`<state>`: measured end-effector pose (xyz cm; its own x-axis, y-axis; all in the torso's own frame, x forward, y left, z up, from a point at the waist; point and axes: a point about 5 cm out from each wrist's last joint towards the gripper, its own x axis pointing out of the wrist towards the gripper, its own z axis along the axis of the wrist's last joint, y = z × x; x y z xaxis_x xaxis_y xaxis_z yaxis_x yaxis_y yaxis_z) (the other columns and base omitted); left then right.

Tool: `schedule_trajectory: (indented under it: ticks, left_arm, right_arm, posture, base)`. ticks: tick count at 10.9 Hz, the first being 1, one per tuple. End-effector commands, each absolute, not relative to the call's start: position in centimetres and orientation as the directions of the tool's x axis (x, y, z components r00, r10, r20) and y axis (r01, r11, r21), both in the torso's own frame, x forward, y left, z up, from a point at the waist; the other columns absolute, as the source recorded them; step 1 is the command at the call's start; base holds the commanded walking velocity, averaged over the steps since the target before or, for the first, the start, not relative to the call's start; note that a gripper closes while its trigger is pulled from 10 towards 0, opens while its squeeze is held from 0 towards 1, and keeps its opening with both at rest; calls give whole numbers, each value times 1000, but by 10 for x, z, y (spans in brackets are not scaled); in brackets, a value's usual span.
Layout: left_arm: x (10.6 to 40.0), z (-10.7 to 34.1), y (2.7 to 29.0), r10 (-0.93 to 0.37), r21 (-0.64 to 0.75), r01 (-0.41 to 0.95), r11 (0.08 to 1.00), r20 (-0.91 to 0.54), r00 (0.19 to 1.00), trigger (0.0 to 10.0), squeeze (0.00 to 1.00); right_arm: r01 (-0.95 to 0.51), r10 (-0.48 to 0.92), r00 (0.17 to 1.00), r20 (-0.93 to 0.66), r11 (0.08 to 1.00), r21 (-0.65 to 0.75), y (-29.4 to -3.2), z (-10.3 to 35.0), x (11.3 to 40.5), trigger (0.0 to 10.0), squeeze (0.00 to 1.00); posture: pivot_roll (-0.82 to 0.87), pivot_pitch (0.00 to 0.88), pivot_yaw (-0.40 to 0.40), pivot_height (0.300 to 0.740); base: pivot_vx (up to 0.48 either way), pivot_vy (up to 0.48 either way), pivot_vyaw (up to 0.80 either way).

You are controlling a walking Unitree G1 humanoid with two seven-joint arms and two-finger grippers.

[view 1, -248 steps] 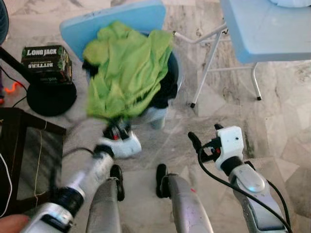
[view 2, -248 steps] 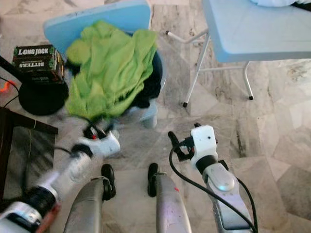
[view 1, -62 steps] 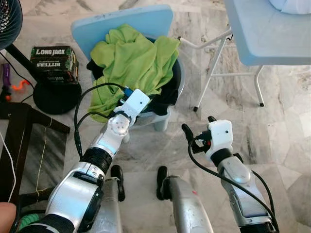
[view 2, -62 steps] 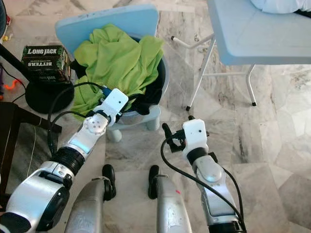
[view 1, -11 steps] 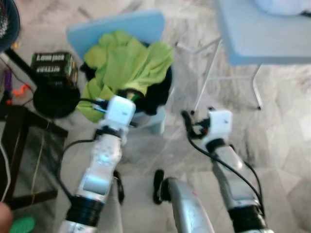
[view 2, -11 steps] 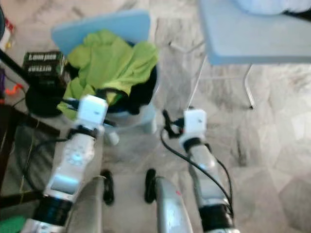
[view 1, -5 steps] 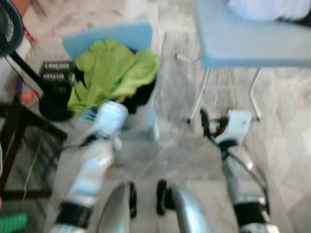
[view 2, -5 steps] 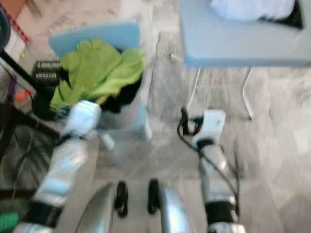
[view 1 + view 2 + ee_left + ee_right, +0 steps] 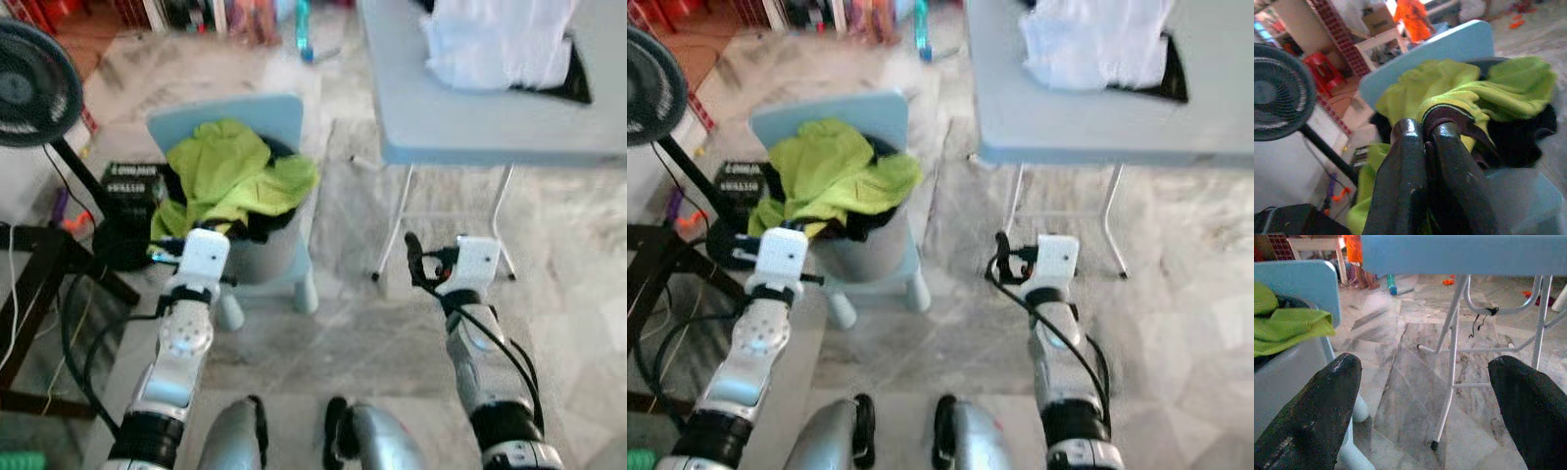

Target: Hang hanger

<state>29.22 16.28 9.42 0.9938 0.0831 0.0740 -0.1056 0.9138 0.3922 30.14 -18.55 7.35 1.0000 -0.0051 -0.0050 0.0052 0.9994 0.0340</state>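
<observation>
A lime green garment (image 9: 235, 176) is heaped over dark clothes in a grey basket (image 9: 266, 257) that stands on a small light blue chair (image 9: 235, 113). My left gripper (image 9: 1425, 129) is held up at the basket's near left side, its fingers closed on a dark-edged fold of the green garment. My right gripper (image 9: 1425, 363) is open and empty. It hovers above the marble floor between the chair and the legs of the light blue table (image 9: 470, 117).
White clothes (image 9: 500, 44) lie on the table top. A black standing fan (image 9: 34, 93), a black box (image 9: 132, 184) and a dark side table (image 9: 39, 284) with cables crowd the left. Marble floor lies open in the middle and to the right.
The whole view has risen and steadied, bringing in the table top, the white clothes and the fan. Both arms stay raised in front of me, the left one at the basket.
</observation>
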Motion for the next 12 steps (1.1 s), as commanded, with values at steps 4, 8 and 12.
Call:
schedule_trajectory:
  ticks: [4,8,12]
  left_arm:
    - [284,95,177,157,370,-185,911,104,982,10000,0]
    - [282,116,176,139,343,-182,922,145,980,10000,0]
    - [270,121,165,143,305,-179,935,139,980,10000,0]
  right_arm:
    - [17,-18,1000,16,999,31,-187,71,297,10000,0]
    - [32,-33,999,14,999,31,-192,69,286,10000,0]
    - [-7,5,999,49,1000,29,-187,84,294,10000,0]
  posture:
    - [61,114,-19,740]
    - [66,206,-22,740]
    - [80,242,-47,740]
  base:
    - [0,0,0]
    - [0,-151,0]
    - [0,-357,0]
